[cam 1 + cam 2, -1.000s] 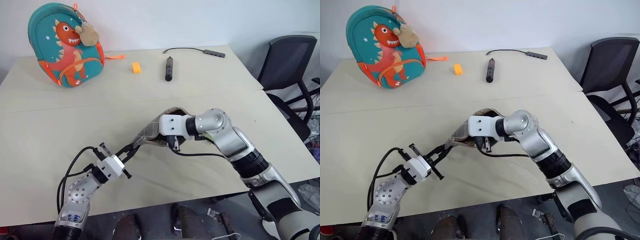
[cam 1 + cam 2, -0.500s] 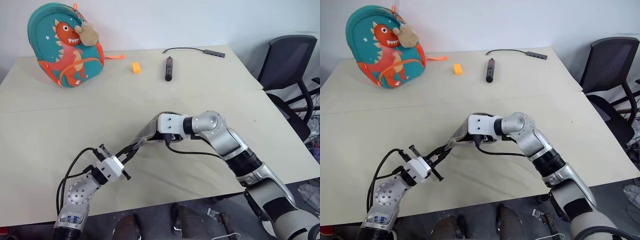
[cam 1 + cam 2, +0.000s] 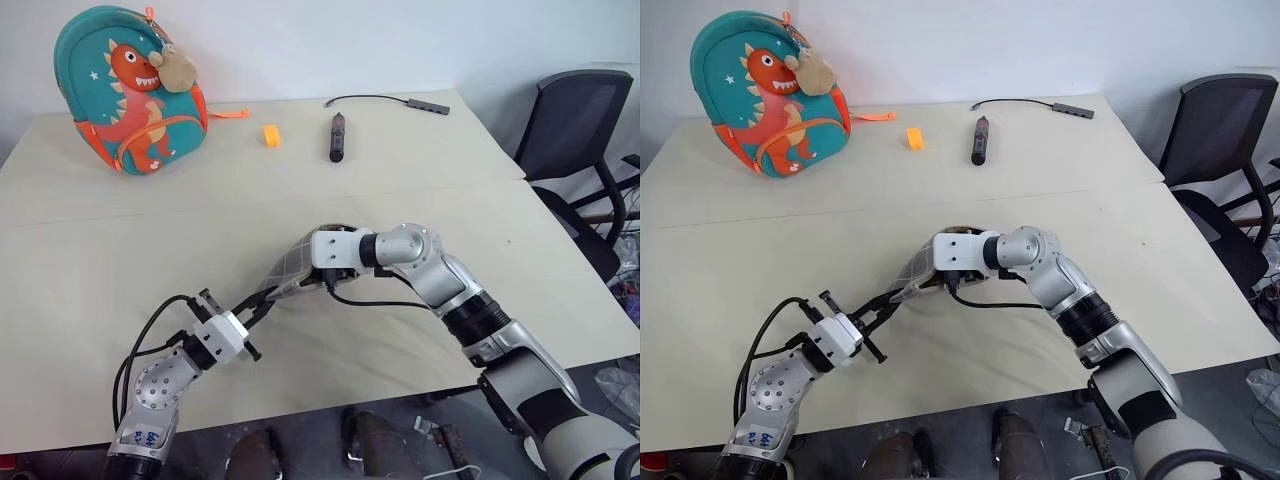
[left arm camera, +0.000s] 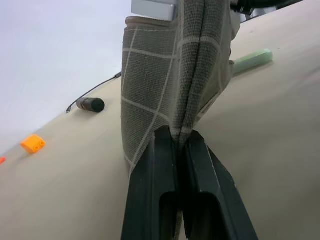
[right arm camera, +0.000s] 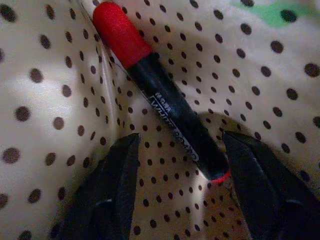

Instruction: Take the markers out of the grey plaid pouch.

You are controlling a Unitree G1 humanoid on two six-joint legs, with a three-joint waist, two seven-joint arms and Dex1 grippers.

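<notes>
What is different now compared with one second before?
The right gripper has pushed deeper into the grey pouch, flattening its raised mouth; it is open around the red marker. The left gripper still pinches the pouch's corner. The backpack and black stick have not moved.

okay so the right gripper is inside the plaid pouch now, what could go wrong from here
1. The right gripper is open, with the red marker lying slanted between its fingers against loose dotted lining. Closing could pinch fabric too, or nudge the marker aside.
2. The left gripper is shut on just an edge of the grey plaid pouch. Pulling the marker out might drag the pouch free.
3. The green highlighter lies on the table beside the pouch and could get knocked.
</notes>
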